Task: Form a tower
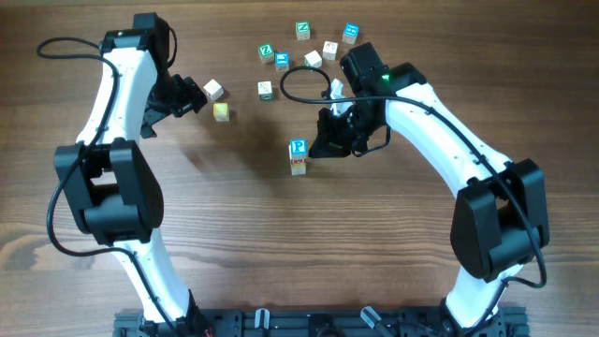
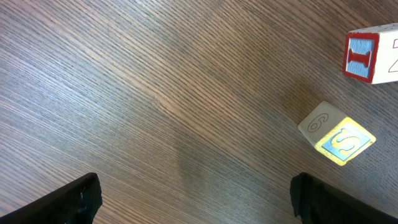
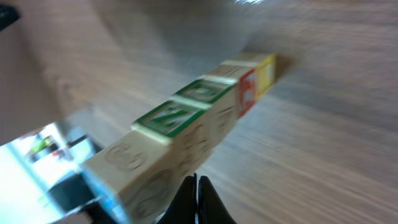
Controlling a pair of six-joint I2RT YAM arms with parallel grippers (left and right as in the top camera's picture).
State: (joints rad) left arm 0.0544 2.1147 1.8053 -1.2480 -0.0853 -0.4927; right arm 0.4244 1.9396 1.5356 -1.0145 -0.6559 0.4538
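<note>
Overhead, the tower shows its blue top face and a pale wood side with some red below. It stands mid-table with the right gripper just beside it; whether they touch is unclear. The right wrist view is blurred: the stack reads as a row of cubes with green Z faces, red and yellow at the far end, and the clenched fingers sit at the bottom edge. The left gripper is spread wide and empty, its tips in view at the lower corners of the left wrist view. Near it lie a cube marked 6 and S and a red-faced cube cropped by the frame. Loose cubes and a black cable loop lie beyond the tower.
</note>
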